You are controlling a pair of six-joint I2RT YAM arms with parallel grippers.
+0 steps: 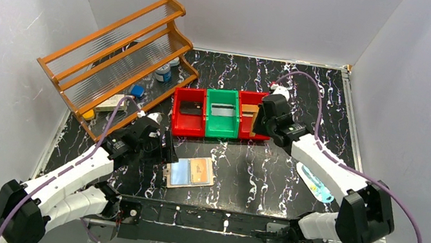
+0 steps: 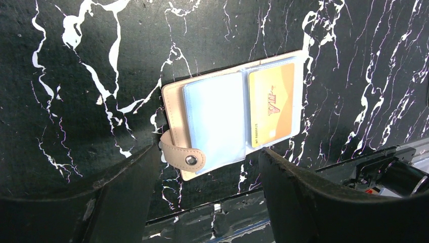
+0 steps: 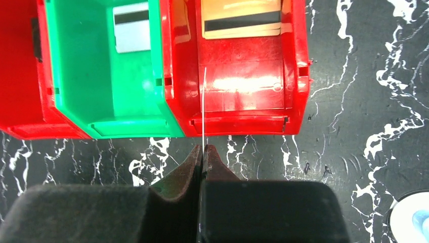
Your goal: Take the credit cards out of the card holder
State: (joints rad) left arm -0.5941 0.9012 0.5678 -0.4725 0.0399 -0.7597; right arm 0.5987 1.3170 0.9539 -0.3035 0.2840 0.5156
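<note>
Our left pincer point(image 2: 207, 152) gapes over the tan, leather-like card holder point(image 2: 212, 121), whose glossy blue sleeves sheathe a gold card point(image 2: 271, 104) just ahead of its fingertips. Our right pincer point(image 3: 203, 149) pinches a thin card point(image 3: 204, 101) edge-on, with a shiny red bin point(image 3: 293, 76) just beyond.

Card holder point(image 2: 222, 121) tan leather-look w/ glossy plastic sleeves; bins point(image 3: 238, 96) shiny plastic; table point(image 2: 76, 101) matt marble-print.

Marble table point(image 1: 257, 174): 3 bins point(image 1: 220, 125), card holder point(image 1: 190, 172), rack point(image 1: 119, 60)
</note>
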